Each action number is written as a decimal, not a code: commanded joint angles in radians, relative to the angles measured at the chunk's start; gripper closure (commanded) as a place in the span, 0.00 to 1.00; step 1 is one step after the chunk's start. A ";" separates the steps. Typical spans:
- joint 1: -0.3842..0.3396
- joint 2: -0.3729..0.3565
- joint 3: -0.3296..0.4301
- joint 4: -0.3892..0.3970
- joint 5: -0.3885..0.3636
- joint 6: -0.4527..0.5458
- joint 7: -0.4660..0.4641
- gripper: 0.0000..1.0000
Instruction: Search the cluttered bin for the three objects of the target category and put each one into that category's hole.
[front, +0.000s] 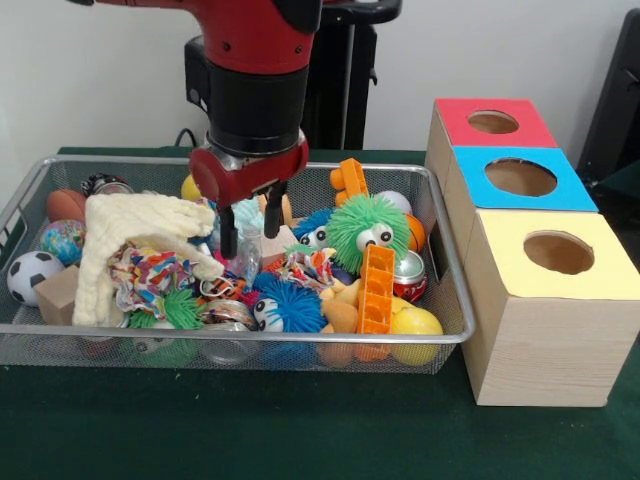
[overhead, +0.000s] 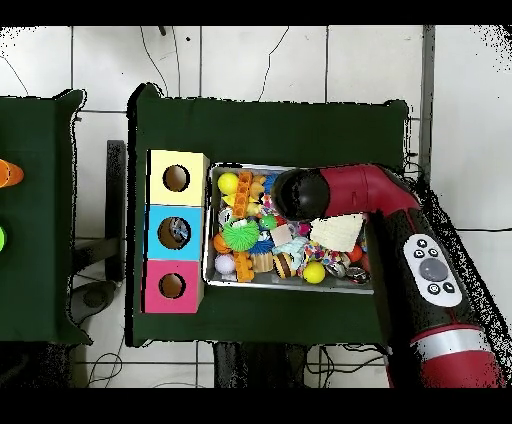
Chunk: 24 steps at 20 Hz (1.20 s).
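The wire-mesh bin (front: 300, 338) lies on the green table, full of toys. Among them are a green fuzzy ball with eyes (front: 368, 228), a blue fuzzy ball (front: 288, 305), an orange ladder-like piece (front: 376, 290), a yellow ball (front: 416, 325) and a cream cloth (front: 130, 240). My gripper (front: 250, 228) hangs over the bin's middle with its two black fingers apart. They hang above the clutter on either side of a pale, clear item (front: 246, 245). The blue-topped box's hole (front: 520, 177) is to the right of the bin. From overhead the arm's head (overhead: 300, 193) hides the gripper above the bin (overhead: 290, 288).
The red-topped box (front: 492, 122) and the yellow-topped box (front: 558, 252) flank the blue one. A soccer ball (front: 30, 275) and a wooden block (front: 58, 295) lie at the bin's left end. A second green table (overhead: 30, 220) stands apart in the overhead view.
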 joint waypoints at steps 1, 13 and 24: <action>-0.039 0.077 -0.006 0.078 0.045 -0.040 0.099 0.00; -0.022 0.055 -0.058 0.085 0.065 0.038 0.102 0.00; -0.027 0.104 -0.046 0.136 0.140 -0.065 0.168 0.00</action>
